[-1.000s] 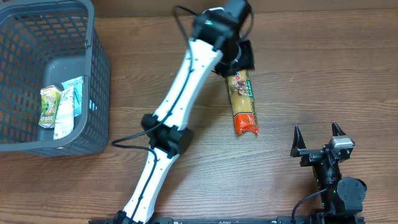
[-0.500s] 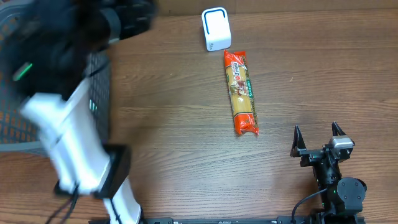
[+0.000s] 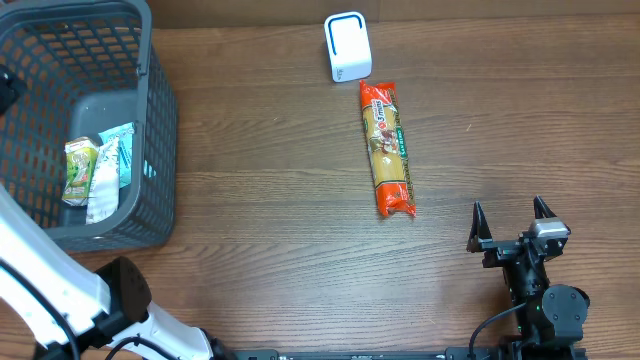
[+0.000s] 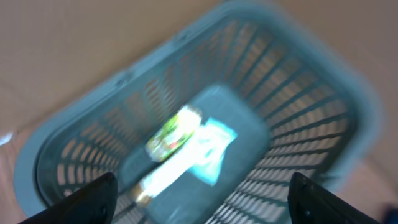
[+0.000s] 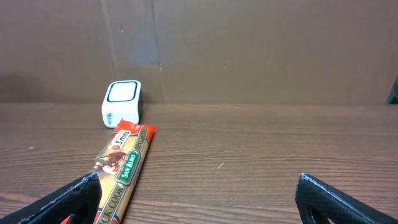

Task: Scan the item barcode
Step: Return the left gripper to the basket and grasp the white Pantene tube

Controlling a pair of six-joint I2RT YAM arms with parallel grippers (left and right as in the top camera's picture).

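Observation:
The item, a long orange-and-yellow pasta packet (image 3: 388, 150) (image 5: 121, 171), lies flat on the table just below the white scanner box (image 3: 347, 46) (image 5: 122, 102); no barcode shows on its upper face. My left gripper (image 4: 202, 199) hangs open and blurred above the grey basket (image 4: 298, 118), nothing between its fingers; in the overhead view only its white arm (image 3: 60, 290) shows at the lower left. My right gripper (image 3: 509, 215) (image 5: 199, 199) rests open at the front right, pointing toward the back wall, empty.
The grey basket (image 3: 160, 130) stands at the far left, holding a green-yellow packet (image 3: 78, 170) (image 4: 174, 130) and a white-teal packet (image 3: 108, 170) (image 4: 208, 146). A brown cardboard wall (image 5: 249, 50) closes off the back of the table.
My left arm has swung from the top end of the pasta packet by the scanner to the left, over the basket, its jaws opening. The packet stays on the table, the scanner now uncovered. Right arm unmoved.

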